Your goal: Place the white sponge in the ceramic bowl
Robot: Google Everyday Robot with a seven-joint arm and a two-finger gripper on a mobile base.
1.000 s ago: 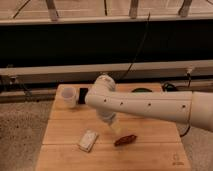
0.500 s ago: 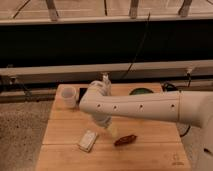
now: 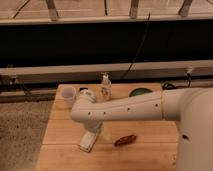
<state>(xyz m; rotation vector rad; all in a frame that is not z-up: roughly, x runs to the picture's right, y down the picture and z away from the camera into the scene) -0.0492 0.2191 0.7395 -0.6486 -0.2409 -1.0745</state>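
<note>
The gripper [image 3: 93, 131] points down over the left part of the wooden table [image 3: 60, 150]. It is at the end of a thick white arm [image 3: 135, 106] that reaches in from the right and bends downward at a rounded joint. Its tip sits right over the upper end of the white sponge [image 3: 87, 144]. The arm's bulk hides whether it touches the sponge, and I cannot tell whether the gripper is open, but it is not clamped on the sponge.

The sponge lies flat on the boards, turned a little off the table's edges, just below the joint. To its right, apart from it, a small reddish-brown oblong thing [image 3: 125, 140] also lies flat on the wood.

Farther back, near the far-left corner, a white mug [image 3: 68, 93] stands upright. To the right of it, at the far edge, stands a small white bottle [image 3: 105, 86]. Farther right along that edge sits the green bowl [image 3: 140, 92], its near side hidden behind the arm. It is well apart from the sponge, with the arm between them.

A dark cable [image 3: 141, 42] runs down the black wall behind the table. Left of the table there is speckled floor [image 3: 22, 135].
</note>
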